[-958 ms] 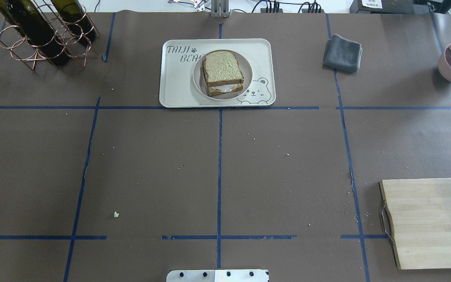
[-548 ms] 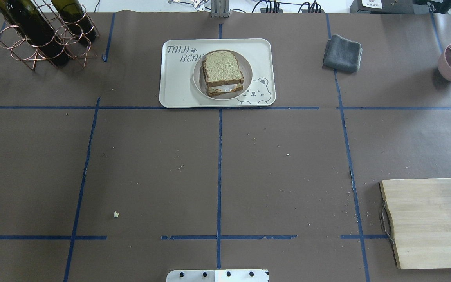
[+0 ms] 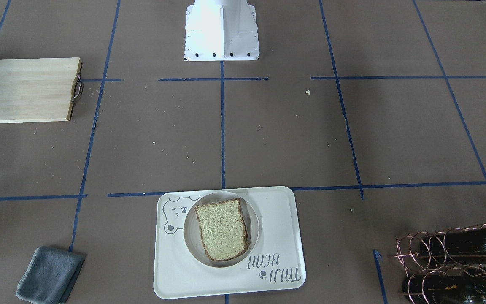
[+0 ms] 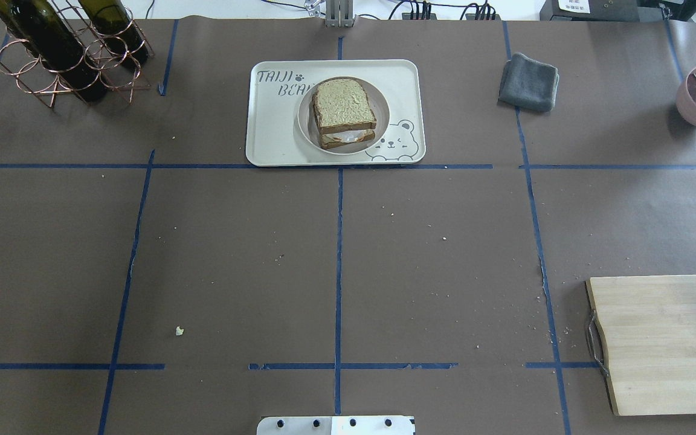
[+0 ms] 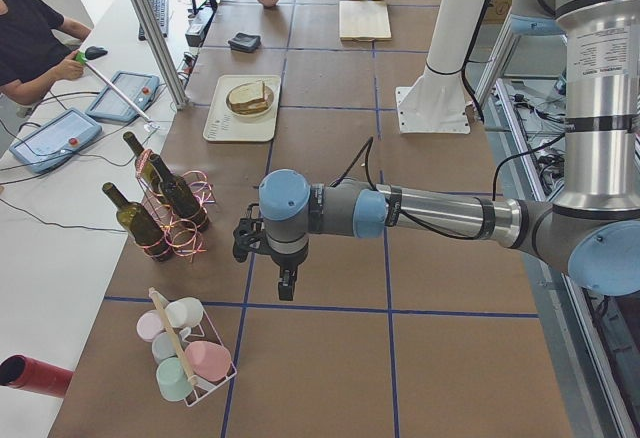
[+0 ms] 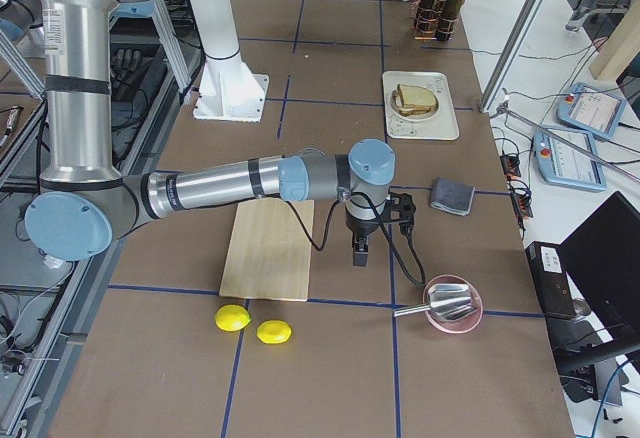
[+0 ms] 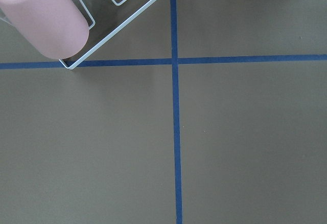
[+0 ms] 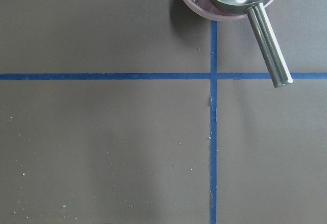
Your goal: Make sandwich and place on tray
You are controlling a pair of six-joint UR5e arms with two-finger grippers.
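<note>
The left gripper (image 5: 285, 286) hangs near the cup rack (image 5: 188, 356), and the right gripper (image 6: 358, 251) hangs just beside the cutting board (image 6: 268, 248). I cannot tell from these side views whether either claw is wide or narrow. Farther out, the sandwich (image 4: 343, 106) sits on its plate (image 4: 304, 119) on the tray (image 4: 269, 132), with what looks like egg between the slices.

A cutting board (image 4: 665, 344) is laid flat, two lemons (image 6: 232, 318) beside it. A cloth (image 4: 529, 82) is folded. Bottles (image 4: 52, 42) are stored in a rack (image 4: 91, 60); a scoop (image 8: 268, 42) is rested in a bowl (image 4: 686, 104).
</note>
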